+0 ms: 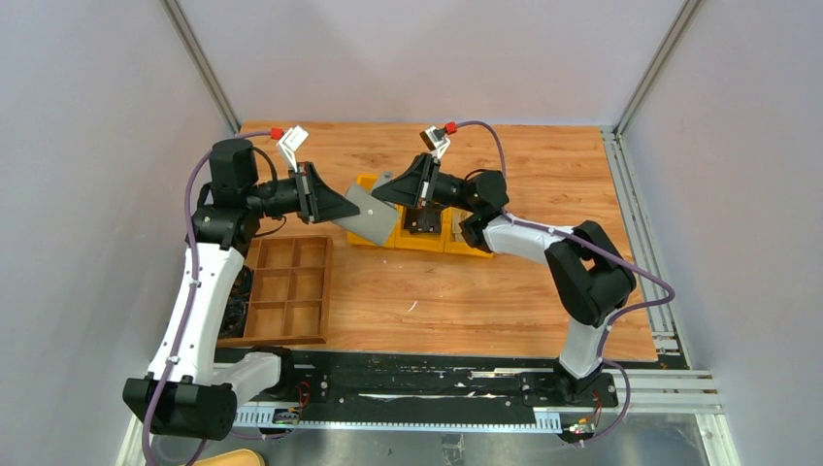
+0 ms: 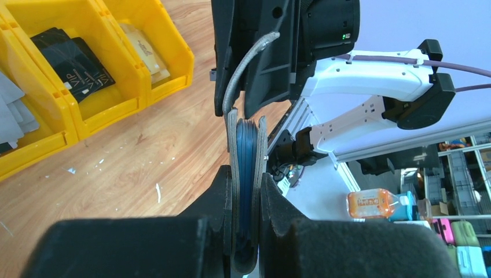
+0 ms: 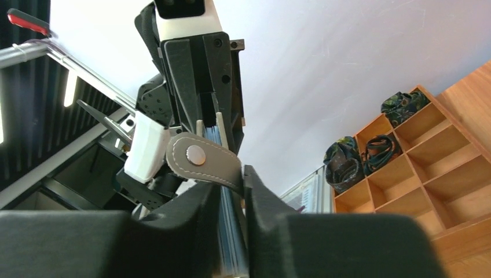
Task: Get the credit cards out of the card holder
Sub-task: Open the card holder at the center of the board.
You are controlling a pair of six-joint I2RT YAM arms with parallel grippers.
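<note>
The grey card holder hangs in the air between both grippers, above the yellow bins. My left gripper is shut on its left end. In the left wrist view the holder stands edge-on between the jaws, with blue inner layers between its grey covers. My right gripper is shut on the other end. In the right wrist view the holder's grey closing tab with its snap lies over the jaws. No credit card shows clearly inside the holder.
Yellow plastic bins sit mid-table under the holder; in the left wrist view they hold a black VIP card and tan cards. A brown wooden compartment tray lies at the left, with rolled dark items.
</note>
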